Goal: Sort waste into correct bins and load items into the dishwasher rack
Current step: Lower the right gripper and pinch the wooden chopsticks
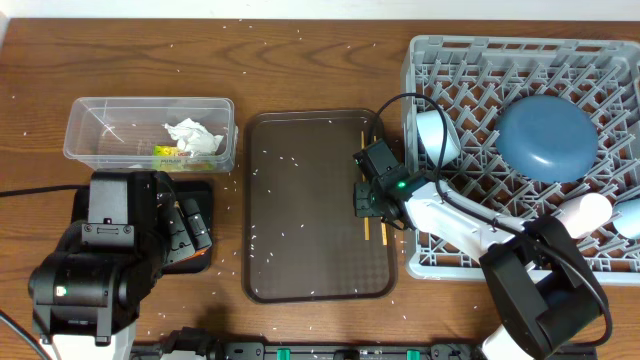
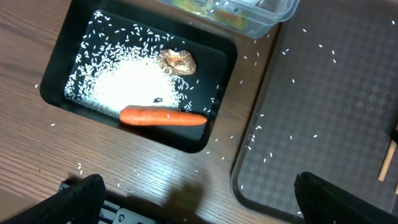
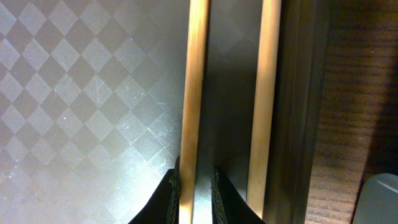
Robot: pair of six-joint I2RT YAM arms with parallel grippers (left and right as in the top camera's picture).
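The wooden chopsticks (image 1: 367,215) lie along the right edge of the brown serving tray (image 1: 300,200). My right gripper (image 3: 194,202) is low over them, with its jaws narrowly apart around the left chopstick (image 3: 193,93). A small gap shows at the right finger. The other chopstick (image 3: 264,93) lies beside it. My left gripper (image 2: 199,205) is wide open and empty above the black tray (image 2: 68,46), which holds rice grains (image 2: 124,81), a brown lump (image 2: 177,61) and a carrot (image 2: 163,117). The clear tub (image 1: 90,130) holds the paper wad (image 1: 195,136) and the wrapper (image 1: 170,152).
The grey rack (image 1: 470,70) at the right holds the blue plate (image 1: 545,135), the white bowl (image 1: 437,135), a pink cup (image 1: 585,210) and a light-blue cup (image 1: 630,215). Rice grains are scattered over the wooden table and the serving tray.
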